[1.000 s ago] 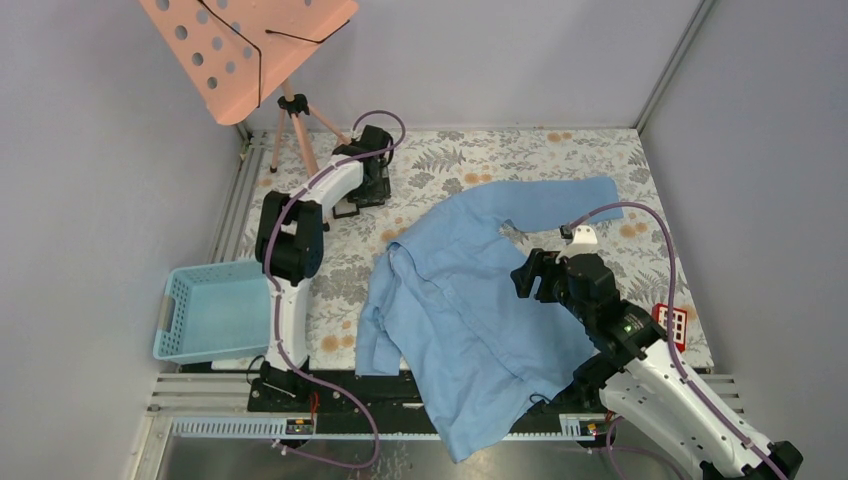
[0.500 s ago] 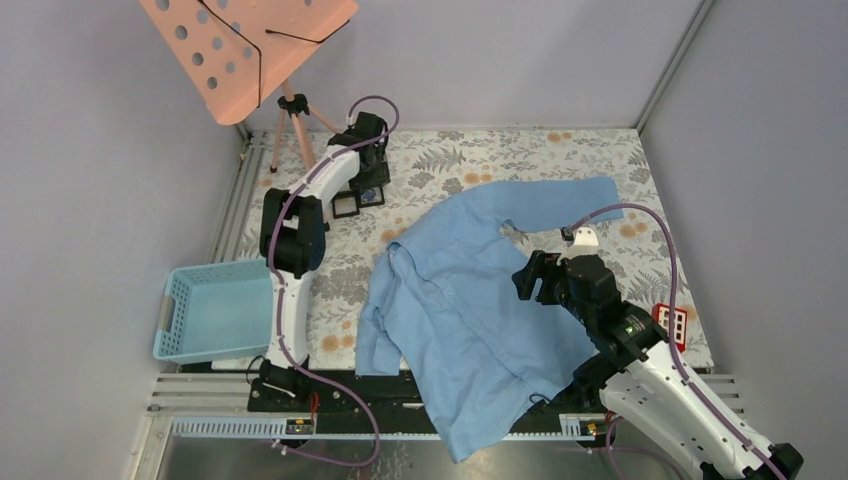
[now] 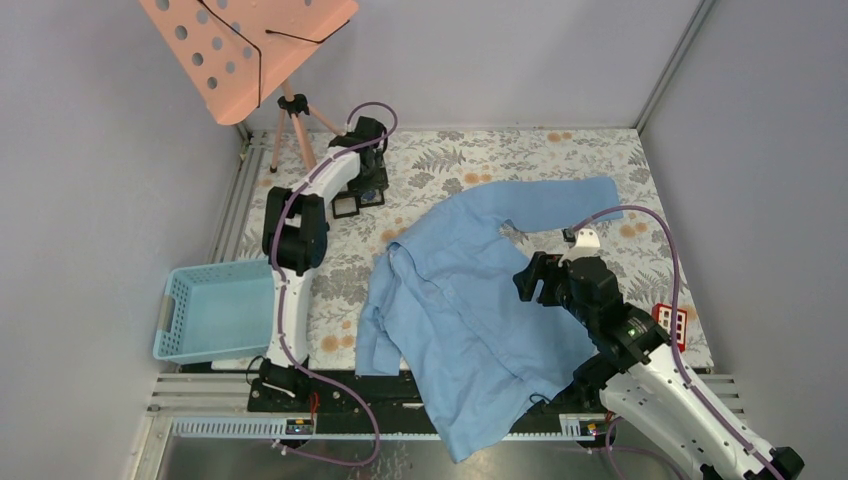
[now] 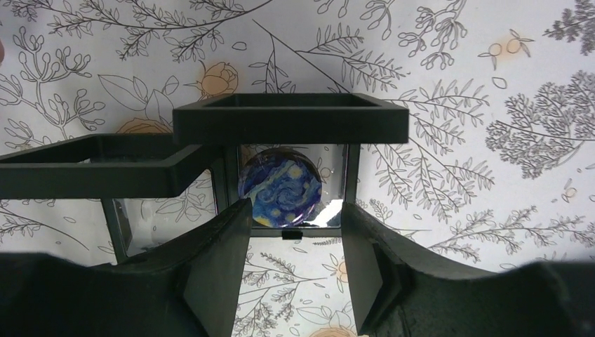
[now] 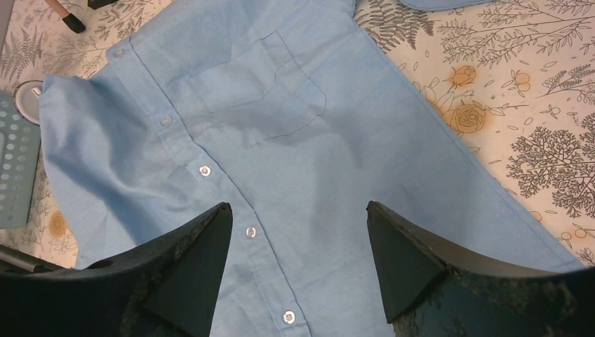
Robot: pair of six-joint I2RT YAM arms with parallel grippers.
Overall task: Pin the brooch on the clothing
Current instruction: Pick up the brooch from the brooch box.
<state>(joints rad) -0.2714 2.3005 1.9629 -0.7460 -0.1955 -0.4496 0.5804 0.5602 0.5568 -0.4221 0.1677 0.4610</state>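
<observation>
The round brooch (image 4: 281, 186), dark blue enamel with yellow swirls, sits inside a black square open frame holder (image 4: 291, 119) on the flower-printed tablecloth (image 4: 456, 84), at the far left of the table and well apart from the clothing. The left gripper (image 4: 293, 214) hangs over it with its two black fingers spread, one on each side of the disc; neither appears to touch it. The large light blue button-up shirt (image 3: 470, 290) lies spread, front up, across the middle and near right of the table, its hem hanging over the near edge. The right gripper (image 5: 295, 217) hovers above the placket, its fingers wide apart and nothing between them.

By this showing the task is at its start: the brooch is neither grasped nor lifted, and the pick-up, the carry across to the shirt and the pinning all remain. The left arm seems set to close on the disc.

Only the left wrist view shows the brooch clearly; from above, the holder (image 3: 346, 206) is a small dark square beside the left arm's head, and the disc is just a small blue spot inside it. Only the right wrist view shows the chest pocket (image 5: 252, 84) and the line of buttons clearly. The top view alone gives the whole layout, with the light blue plastic basket (image 3: 210, 310) at the near left and the pink perforated music stand (image 3: 245, 45) at the far left.
</observation>
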